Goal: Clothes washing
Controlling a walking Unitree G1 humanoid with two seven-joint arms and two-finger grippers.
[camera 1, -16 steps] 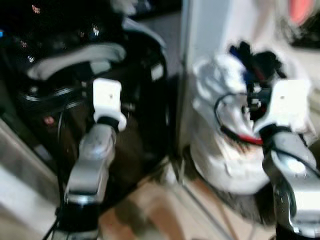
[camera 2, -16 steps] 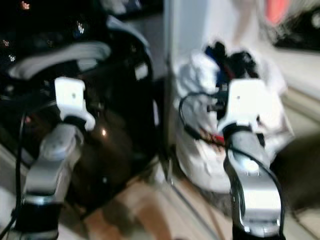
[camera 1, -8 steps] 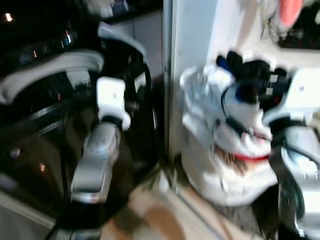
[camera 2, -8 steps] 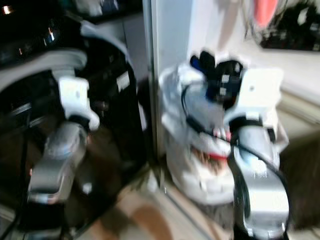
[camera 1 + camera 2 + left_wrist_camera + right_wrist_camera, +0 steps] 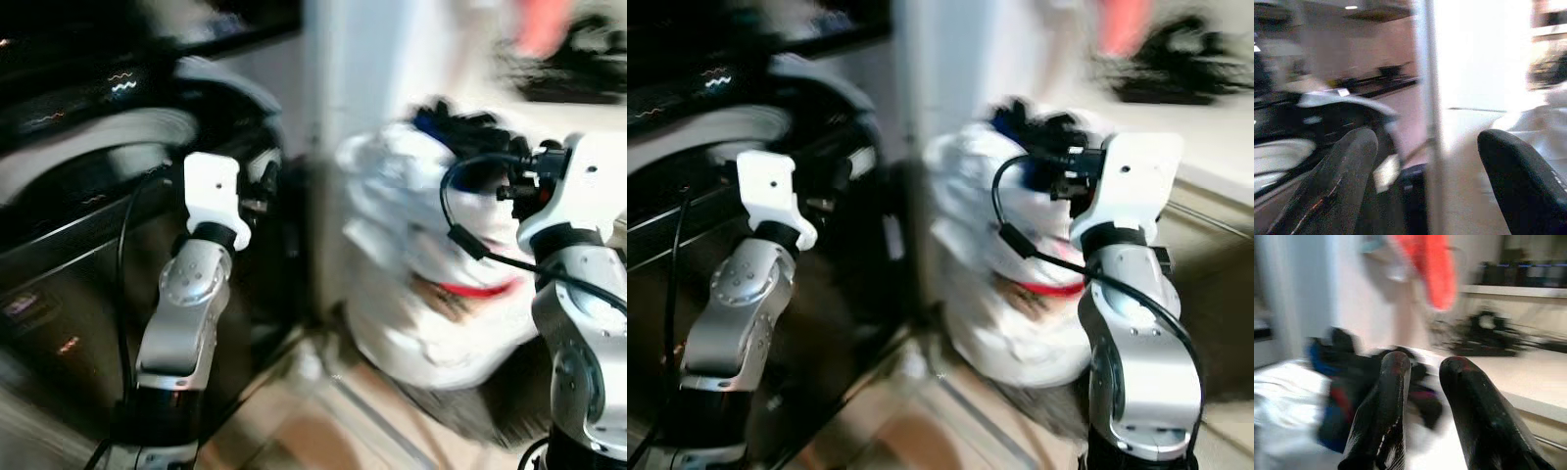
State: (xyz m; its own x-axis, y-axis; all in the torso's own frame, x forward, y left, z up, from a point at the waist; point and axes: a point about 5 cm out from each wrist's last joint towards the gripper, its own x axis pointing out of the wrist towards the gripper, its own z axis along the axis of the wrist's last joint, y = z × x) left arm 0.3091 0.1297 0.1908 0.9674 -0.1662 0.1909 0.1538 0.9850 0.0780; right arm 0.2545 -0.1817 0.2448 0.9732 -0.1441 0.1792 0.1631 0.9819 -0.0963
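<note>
A black washing machine [image 5: 88, 245] with a pale grey rim around its door stands at the left. To its right, a white laundry basket [image 5: 421, 323] sits on the floor, heaped with dark and blue clothes [image 5: 456, 122]. My left gripper [image 5: 1425, 137] is raised in front of the washer's door, open, with nothing between its fingers. My right gripper [image 5: 1425, 360] is raised just before the clothes pile [image 5: 1352, 377], with only a narrow gap between its fingers and nothing in them. The whole picture is blurred.
A white wall panel [image 5: 343, 88] stands between washer and basket. An orange cloth [image 5: 1432, 269] hangs above a pale ledge [image 5: 1508, 367] carrying dark items at the right. Tan floor [image 5: 313, 431] lies before the basket.
The camera has swung, so washer and basket have shifted in the picture. Both arms hold about the same raised pose. Nothing was taken hold of or let go.
</note>
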